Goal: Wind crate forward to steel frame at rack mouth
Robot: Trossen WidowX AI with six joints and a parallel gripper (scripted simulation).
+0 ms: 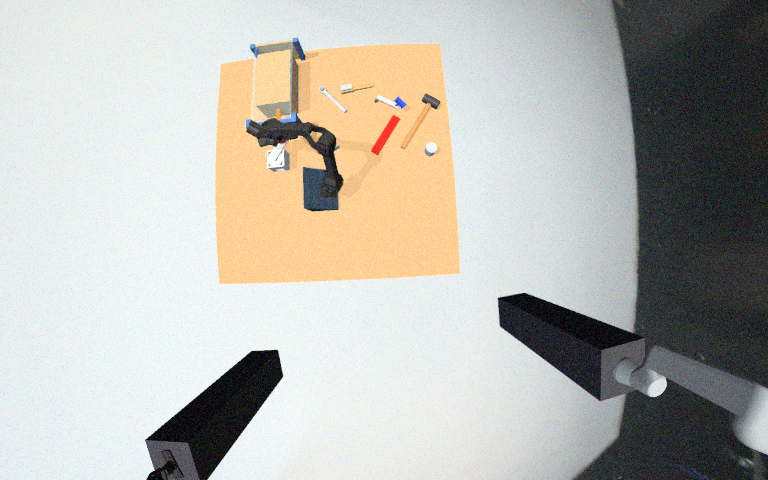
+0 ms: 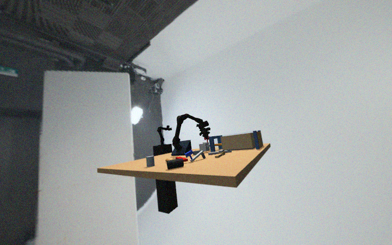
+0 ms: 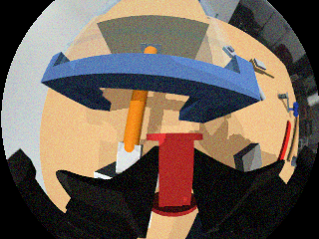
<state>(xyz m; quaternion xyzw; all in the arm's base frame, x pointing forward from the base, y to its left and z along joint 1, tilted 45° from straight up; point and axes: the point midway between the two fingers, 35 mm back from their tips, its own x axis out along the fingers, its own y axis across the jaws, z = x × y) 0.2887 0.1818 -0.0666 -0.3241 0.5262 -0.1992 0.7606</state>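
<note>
My gripper (image 1: pixel 283 141) (image 2: pixel 206 138) (image 3: pixel 171 150) is shut on the red grip of the winch handle, beside the winch (image 1: pixel 278 160) (image 2: pixel 203 146). The handle's pale arm runs over the winch top; its key is hidden. An orange strap (image 1: pixel 278 114) (image 2: pixel 217 144) (image 3: pixel 135 119) runs from the winch under the blue steel frame (image 1: pixel 293 119) (image 2: pixel 210 144) (image 3: pixel 150 65) to the crate (image 1: pixel 272 76) (image 2: pixel 237 141) (image 3: pixel 152 36). The crate looks flat inside the clear panels. Its front is behind the frame; I cannot tell the exact gap.
A grey block (image 3: pixel 248 158) lies right of the gripper. Further right are a wrench (image 1: pixel 333 99), a brush (image 1: pixel 346 88), a blue-headed tool (image 1: pixel 400 102), a red bar (image 1: pixel 385 134), a mallet (image 1: pixel 431 101) and a pale cylinder (image 1: pixel 431 148). The arm's dark base block (image 1: pixel 312 195) stands near the winch.
</note>
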